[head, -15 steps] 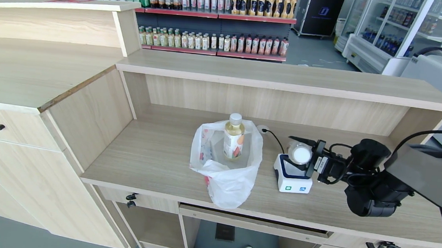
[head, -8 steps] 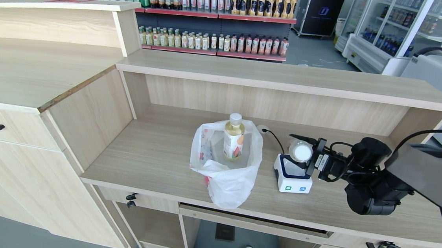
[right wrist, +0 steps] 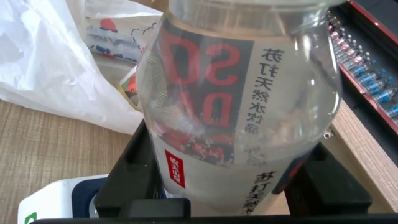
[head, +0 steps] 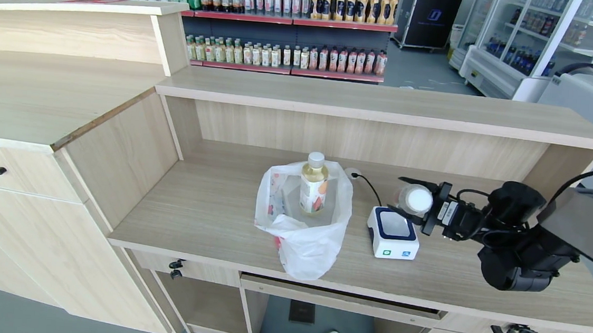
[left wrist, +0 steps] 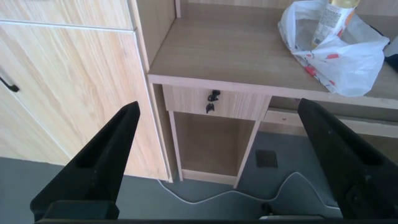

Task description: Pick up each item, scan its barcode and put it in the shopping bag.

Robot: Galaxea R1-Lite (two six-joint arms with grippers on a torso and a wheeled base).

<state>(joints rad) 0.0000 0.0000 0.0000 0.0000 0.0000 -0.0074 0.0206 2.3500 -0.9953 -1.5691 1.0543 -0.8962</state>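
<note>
My right gripper (head: 416, 200) is shut on a clear soda water bottle (head: 414, 199), held on its side with its white cap towards me, just above and to the right of the white barcode scanner (head: 392, 240). Close up, the soda water bottle (right wrist: 242, 106) shows a red-lettered label, with the scanner (right wrist: 68, 199) below it. A white plastic shopping bag (head: 305, 221) stands open left of the scanner with a yellow tea bottle (head: 313, 185) upright inside. My left gripper (left wrist: 217, 168) hangs open below the counter front, with the shopping bag (left wrist: 339, 46) farther off.
The scanner's black cable (head: 366, 185) runs back to a socket on the counter (head: 208, 207). A raised shelf (head: 386, 107) walls the back. Drawer keys (head: 176, 268) hang below the front edge. A taller cabinet (head: 41, 114) stands at the left.
My right gripper has carried the soda water bottle to the right and slightly up, off the top of the scanner. The bag and tea bottle have not moved.
</note>
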